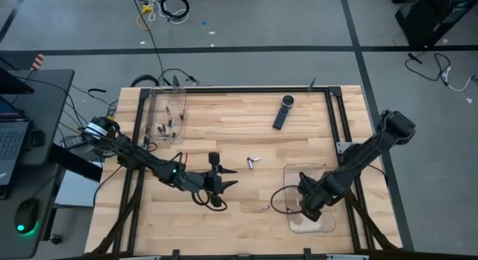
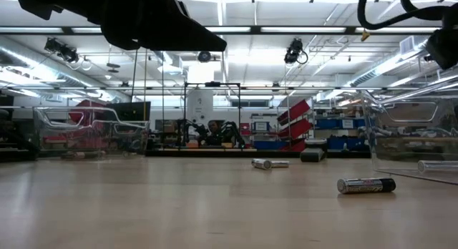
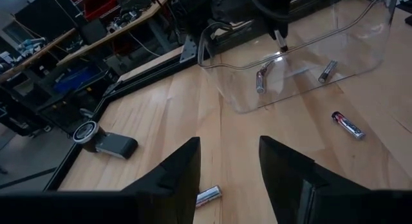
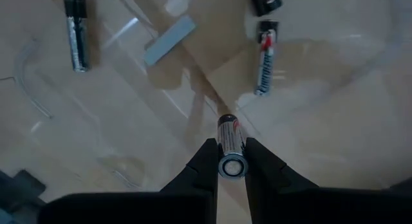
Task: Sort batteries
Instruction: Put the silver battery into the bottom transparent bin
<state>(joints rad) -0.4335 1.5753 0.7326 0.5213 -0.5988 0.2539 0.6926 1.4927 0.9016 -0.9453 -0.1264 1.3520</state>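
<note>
Right gripper (image 4: 232, 161) is clamped on a battery (image 4: 232, 152), held end-on between the fingertips, hanging over the right bin (image 1: 326, 224) at the table's (image 1: 224, 118) near right corner. The wrist view shows two batteries (image 4: 264, 66) lying flat on the bin floor under it, plus another (image 4: 76, 31) off to the side; I can't tell whether that one is inside the bin.

Handling, my read: small rigid metal cylinder, light, smooth and round, so it rolls and can twist out of a pinch. Best grip is across the middle of the barrel, fingers square to the axis. The current hold is near one end, so it's less secure. A drop into the bin will bounce but shouldn't hurt it.

Left gripper (image 3: 228, 179) hovers near table centre, jaws spread, holding nothing. One battery (image 3: 207, 196) of the mid-table pair lies ahead of its fingertips, touching neither. Another with a dark label (image 3: 346, 124) sits farther right on bare wood, near the right bin's wall; it's the nearest one in the low view (image 2: 366, 184).

Mid-table: a loose pair (image 1: 253, 162) just beyond the left gripper.

Far side: left bin (image 1: 169, 114) with several batteries (image 1: 169, 127) in it, and the black remote (image 1: 283, 112) near the back edge, not a target.
</note>
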